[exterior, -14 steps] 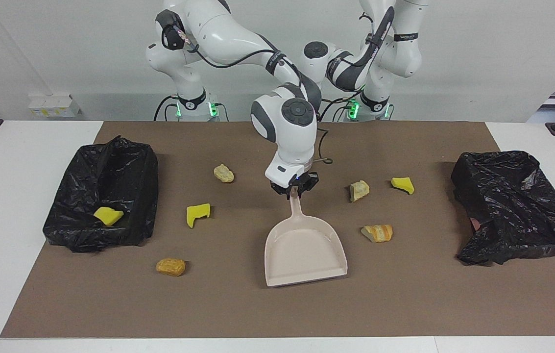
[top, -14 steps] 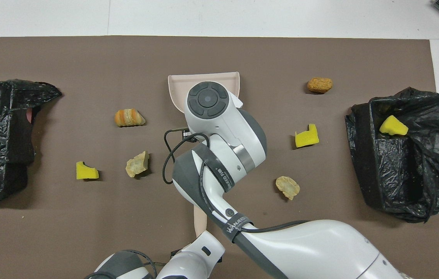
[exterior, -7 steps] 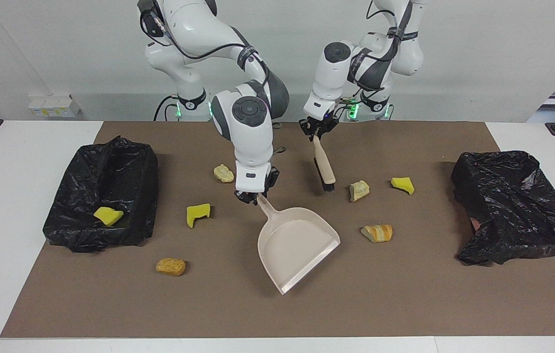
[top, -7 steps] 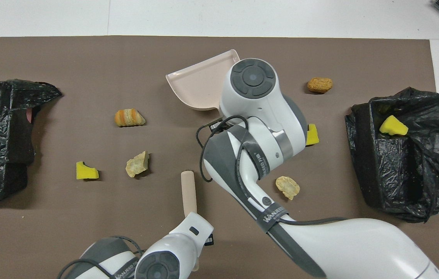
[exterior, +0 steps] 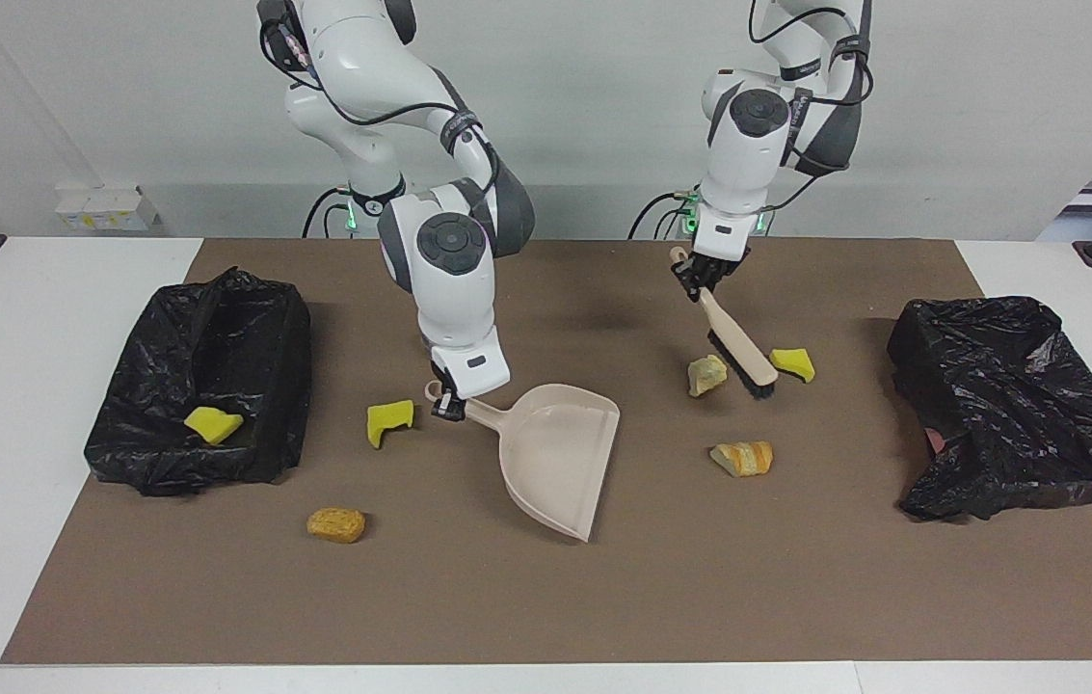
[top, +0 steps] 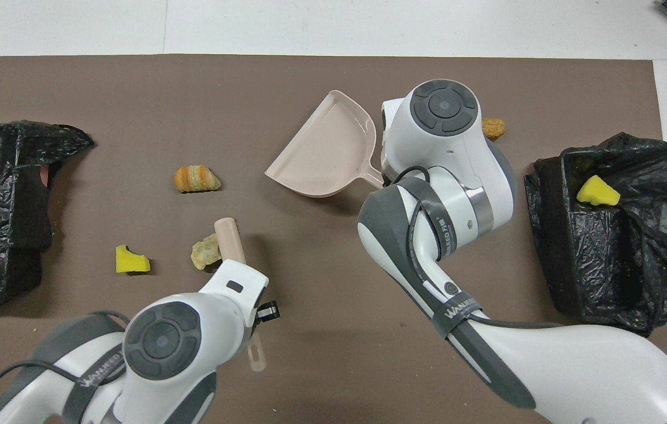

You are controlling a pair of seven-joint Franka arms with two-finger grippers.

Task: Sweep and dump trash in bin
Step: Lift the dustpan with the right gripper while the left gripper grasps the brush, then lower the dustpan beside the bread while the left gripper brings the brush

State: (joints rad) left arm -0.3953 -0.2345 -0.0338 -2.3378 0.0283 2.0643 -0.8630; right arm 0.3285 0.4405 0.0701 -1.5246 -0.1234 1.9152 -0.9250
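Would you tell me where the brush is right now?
The left gripper holds the brush; its bristles sit between two scraps.

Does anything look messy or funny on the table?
Yes. Scraps lie scattered on the mat instead of in a bin: a yellow chunk by the dustpan, an orange lump, a bread piece. Only one yellow scrap is in a bin.

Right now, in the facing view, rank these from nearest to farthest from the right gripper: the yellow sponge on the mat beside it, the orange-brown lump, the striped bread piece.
From the right gripper, shut on the dustpan handle:
1. Yellow sponge, close beside it, toward the right arm's end.
2. Orange-brown lump, farther from the robots than the sponge.
3. Striped bread piece, toward the left arm's end.
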